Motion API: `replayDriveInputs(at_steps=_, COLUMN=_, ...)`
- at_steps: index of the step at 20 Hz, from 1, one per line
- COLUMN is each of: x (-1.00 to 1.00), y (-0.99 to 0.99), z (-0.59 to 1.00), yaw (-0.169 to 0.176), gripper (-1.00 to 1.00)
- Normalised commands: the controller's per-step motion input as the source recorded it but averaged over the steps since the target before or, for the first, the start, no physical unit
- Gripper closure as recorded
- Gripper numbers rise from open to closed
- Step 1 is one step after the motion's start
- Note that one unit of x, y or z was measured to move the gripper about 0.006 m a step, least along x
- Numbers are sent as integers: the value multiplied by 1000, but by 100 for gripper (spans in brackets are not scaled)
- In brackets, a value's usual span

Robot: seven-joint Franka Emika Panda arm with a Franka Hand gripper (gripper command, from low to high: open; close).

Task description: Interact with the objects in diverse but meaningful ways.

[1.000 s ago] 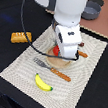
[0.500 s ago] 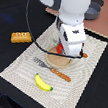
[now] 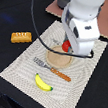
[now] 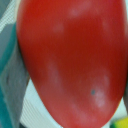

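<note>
One tomato (image 4: 70, 60): filling the wrist view, smooth, slippery.
Claw (image 3: 67, 46): seemingly pinching it above plate (image 3: 56, 60).
Grip: favouring its widest middle.

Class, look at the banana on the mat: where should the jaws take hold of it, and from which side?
Grip the banana at its thick middle, coming straight down from above, jaws across its narrow width. It lies flat on the placemat with open mat around it.
</note>
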Motion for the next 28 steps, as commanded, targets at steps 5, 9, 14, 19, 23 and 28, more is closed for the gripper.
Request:
replayDriveInputs(at_steps=5, x=-925, y=-259, z=500, yaw=0, gripper=100)
replayDriveInputs(at_steps=9, x=-908, y=-364, z=74, yaw=-23, gripper=100)
replayDriveInputs(at_steps=14, x=-887, y=-443, z=-217, yaw=-77, gripper=100)
replayDriveInputs(at_steps=19, x=-892, y=-514, z=-558, yaw=-84, gripper=100)
replayDriveInputs(at_steps=23, x=-915, y=-507, z=-627, yaw=-77, gripper=100)
replayDriveInputs(at_steps=28, x=-993, y=-405, z=-781, yaw=-66, gripper=100)
